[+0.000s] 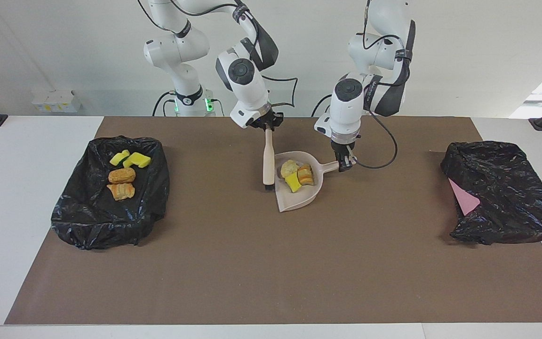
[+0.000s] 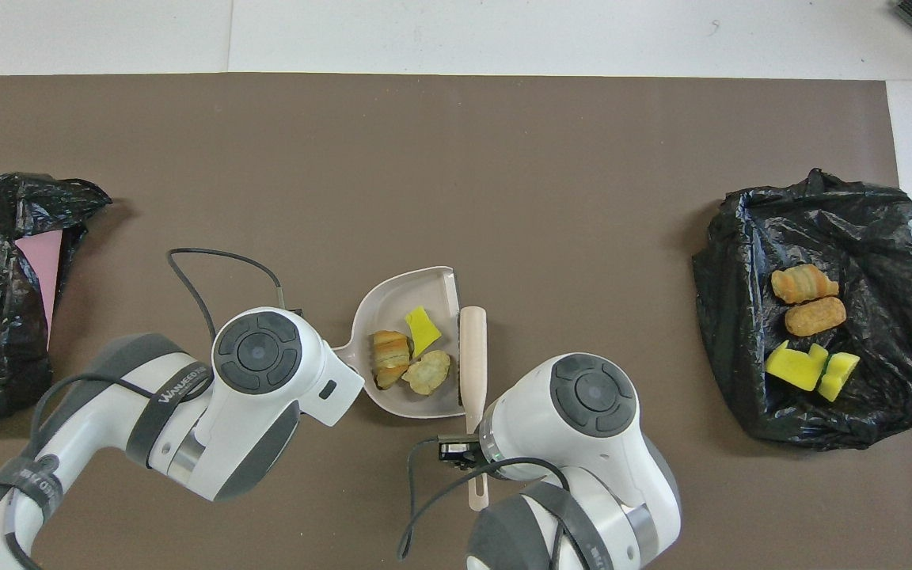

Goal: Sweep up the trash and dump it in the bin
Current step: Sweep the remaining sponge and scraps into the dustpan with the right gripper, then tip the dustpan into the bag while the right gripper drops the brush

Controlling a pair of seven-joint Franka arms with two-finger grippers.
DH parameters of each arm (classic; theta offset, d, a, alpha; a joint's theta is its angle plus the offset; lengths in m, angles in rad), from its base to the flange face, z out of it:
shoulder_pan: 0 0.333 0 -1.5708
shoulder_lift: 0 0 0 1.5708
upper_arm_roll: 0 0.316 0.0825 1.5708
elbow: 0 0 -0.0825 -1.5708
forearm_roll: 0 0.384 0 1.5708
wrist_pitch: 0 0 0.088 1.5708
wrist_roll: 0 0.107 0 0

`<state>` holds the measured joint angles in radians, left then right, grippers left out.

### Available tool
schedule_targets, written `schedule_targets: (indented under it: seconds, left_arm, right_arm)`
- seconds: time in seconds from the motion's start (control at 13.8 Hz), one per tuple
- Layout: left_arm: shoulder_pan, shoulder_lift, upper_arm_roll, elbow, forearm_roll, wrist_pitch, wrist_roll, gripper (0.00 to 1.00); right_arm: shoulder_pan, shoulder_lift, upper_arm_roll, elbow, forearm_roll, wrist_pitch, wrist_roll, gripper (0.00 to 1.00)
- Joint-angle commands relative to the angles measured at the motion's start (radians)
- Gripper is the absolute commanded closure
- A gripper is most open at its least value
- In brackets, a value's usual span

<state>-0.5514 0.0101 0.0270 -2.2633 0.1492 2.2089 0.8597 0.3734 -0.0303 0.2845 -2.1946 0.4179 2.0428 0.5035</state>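
Scraps (image 2: 412,360) fill dustpan (image 2: 393,293), overhead.

Both my arms bend down over mid-worktop near the robots' edge. My left gripper (image 1: 345,163) is clamped tight; my right gripper (image 1: 266,127) is clamped too, wrist tilted.

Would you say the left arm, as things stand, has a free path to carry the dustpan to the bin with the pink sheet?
Probably yes: the left gripper grips the dustpan handle, and bare mat lies between it and that bin. The brush sits at the pan's mouth, away from that path.
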Motion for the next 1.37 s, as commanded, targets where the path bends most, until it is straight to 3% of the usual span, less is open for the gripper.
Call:
schedule_targets:
  seconds: [0.0, 0.29, 0.51, 0.65, 0.79, 1.08, 1.3]
  left_arm:
    - [0.004, -0.012, 0.007, -0.031, 0.018, 0.055, -0.013, 1.0]
    - [0.056, 0.01, 0.007, 0.014, 0.003, 0.065, 0.004, 1.0]
    - [0.138, 0.001, 0.011, 0.063, -0.078, 0.032, 0.152, 1.0]
    - [0.198, 0.002, 0.013, 0.119, -0.092, -0.03, 0.218, 1.0]
    - [0.257, 0.002, 0.011, 0.149, -0.092, -0.051, 0.257, 1.0]
    - [0.361, 0.011, 0.017, 0.264, -0.124, -0.161, 0.412, 1.0]
    - [0.467, 0.014, 0.017, 0.346, -0.163, -0.23, 0.548, 1.0]
  right_arm:
    - [-0.016, -0.018, -0.002, 0.064, 0.018, -0.048, 0.004, 1.0]
    - [0.002, -0.103, 0.01, 0.029, 0.009, -0.095, 0.082, 1.0]
    - [0.056, -0.164, 0.01, -0.043, -0.019, -0.084, 0.106, 1.0]
    - [0.155, -0.172, 0.01, -0.075, -0.112, -0.084, 0.142, 1.0]
    - [0.2, -0.181, 0.01, -0.096, -0.125, -0.073, 0.222, 1.0]
    - [0.312, -0.16, 0.01, -0.21, -0.125, 0.144, 0.328, 1.0]
    - [0.369, -0.1, 0.01, -0.23, -0.126, 0.235, 0.395, 1.0]
